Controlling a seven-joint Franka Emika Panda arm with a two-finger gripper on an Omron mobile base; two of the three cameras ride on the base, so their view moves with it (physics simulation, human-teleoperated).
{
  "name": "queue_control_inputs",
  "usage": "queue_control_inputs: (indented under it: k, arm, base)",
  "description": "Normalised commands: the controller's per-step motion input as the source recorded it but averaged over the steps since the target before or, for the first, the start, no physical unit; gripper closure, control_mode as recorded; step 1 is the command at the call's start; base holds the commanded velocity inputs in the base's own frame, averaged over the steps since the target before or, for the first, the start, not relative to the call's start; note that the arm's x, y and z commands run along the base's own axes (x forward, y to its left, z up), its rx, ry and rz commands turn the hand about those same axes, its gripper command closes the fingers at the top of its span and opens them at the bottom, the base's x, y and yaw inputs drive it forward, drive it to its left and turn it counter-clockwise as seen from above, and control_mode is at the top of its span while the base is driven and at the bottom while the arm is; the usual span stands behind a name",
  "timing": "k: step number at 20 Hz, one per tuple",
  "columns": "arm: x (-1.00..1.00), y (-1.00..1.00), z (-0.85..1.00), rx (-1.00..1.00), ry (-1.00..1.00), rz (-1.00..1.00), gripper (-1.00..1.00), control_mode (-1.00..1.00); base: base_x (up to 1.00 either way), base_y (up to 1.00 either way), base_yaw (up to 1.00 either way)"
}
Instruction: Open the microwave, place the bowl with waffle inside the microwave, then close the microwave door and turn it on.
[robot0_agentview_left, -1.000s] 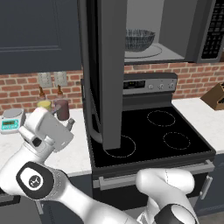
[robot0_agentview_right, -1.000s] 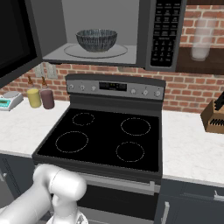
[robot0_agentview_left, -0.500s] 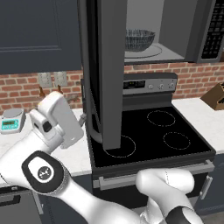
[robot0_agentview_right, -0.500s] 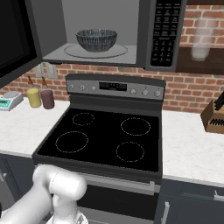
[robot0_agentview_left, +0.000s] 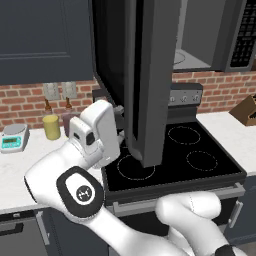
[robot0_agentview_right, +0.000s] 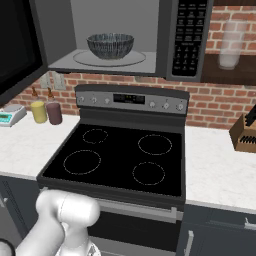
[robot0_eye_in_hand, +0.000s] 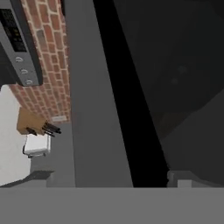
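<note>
From the left base view, the microwave door stands swung wide out over the stove, its edge toward the camera. The arm's hand sits low beside it, near the door's lower outer face. The step in hand looks to be closing the door: the hand should get behind the free edge and push in a smooth arc about the hinge, staying flat on the frame instead of the glass, and following through until it latches.

In the right base view, the bowl already rests on the turntable inside the microwave, centred and clear of the opening, so it should not foul the door. The waffle cannot be made out inside it. The keypad strip waits at the right for the last step.

In the hand view, the door's grey frame and black window fill the sight close up. The jaws stand fully wide, holding nothing; whether a fingertip touches the door I cannot tell.
</note>
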Motion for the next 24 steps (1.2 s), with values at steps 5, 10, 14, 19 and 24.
queue_control_inputs:
  k: [5, 10, 14, 19, 24]
  arm:
    - [-0.24, -0.84, 0.2, 0.12, 0.0, 0.05, -1.0, -1.0]
    - [-0.06, -0.83, 0.33, 0.12, 0.0, 0.1, -1.0, -1.0]
    - [0.0, -0.83, 0.3, 0.14, 0.0, 0.18, -1.0, -1.0]
    - [0.03, -0.76, 0.24, 0.13, 0.0, 0.24, -1.0, -1.0]
    - [0.16, -0.62, 0.32, 0.12, 0.0, 0.27, -1.0, -1.0]
  base:
    - [0.0, 0.0, 0.0]
    - [0.0, 0.0, 0.0]
    - [0.0, 0.0, 0.0]
    - [0.0, 0.0, 0.0]
    - [0.0, 0.0, 0.0]
